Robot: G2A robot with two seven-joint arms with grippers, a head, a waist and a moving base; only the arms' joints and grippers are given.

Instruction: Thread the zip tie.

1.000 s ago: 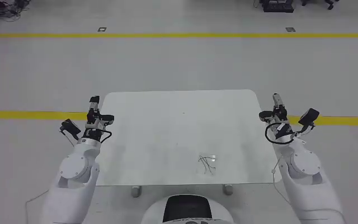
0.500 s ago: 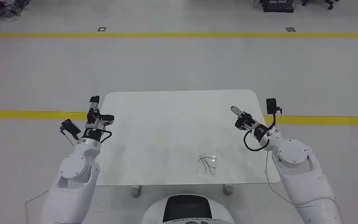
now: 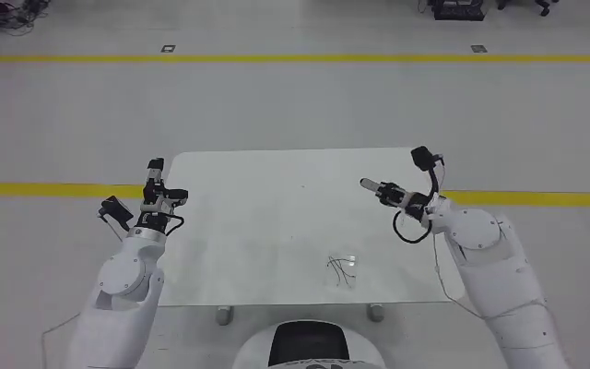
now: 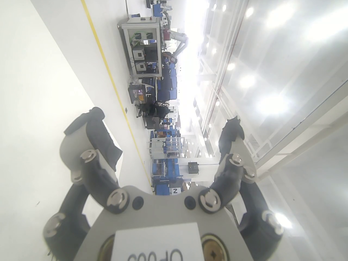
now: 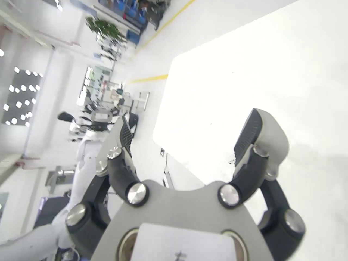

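- Here we see the zip tie (image 3: 342, 269) as a small tangle of thin dark strands. It lies flat on the white table (image 3: 277, 203), close to the edge nearest the robot and somewhat toward the right arm's side of the middle.
- We cannot tell from the top view how many strands make up the tangle, nor which end carries the head.
- Nothing touches the zip tie, and both grippers are well apart from it.
- We find the left gripper (image 3: 154, 169) just beside the table's left edge, near its far left corner.
- In the left wrist view its fingers (image 4: 91, 137) stand spread wide with nothing between them.
- We find the right gripper (image 3: 369, 184) above the right part of the table, pointing toward the table's middle. It is farther from the robot than the zip tie.
- In the right wrist view its ribbed pads (image 5: 248, 134) are likewise parted wide. Bare table shows between them and nothing is held.
- On the pale floor (image 3: 295, 101) we see a yellow line (image 3: 277, 58) running across well beyond the table.
- We see a second yellow line (image 3: 64, 189) passing behind the table, roughly level with both grippers in the top view.
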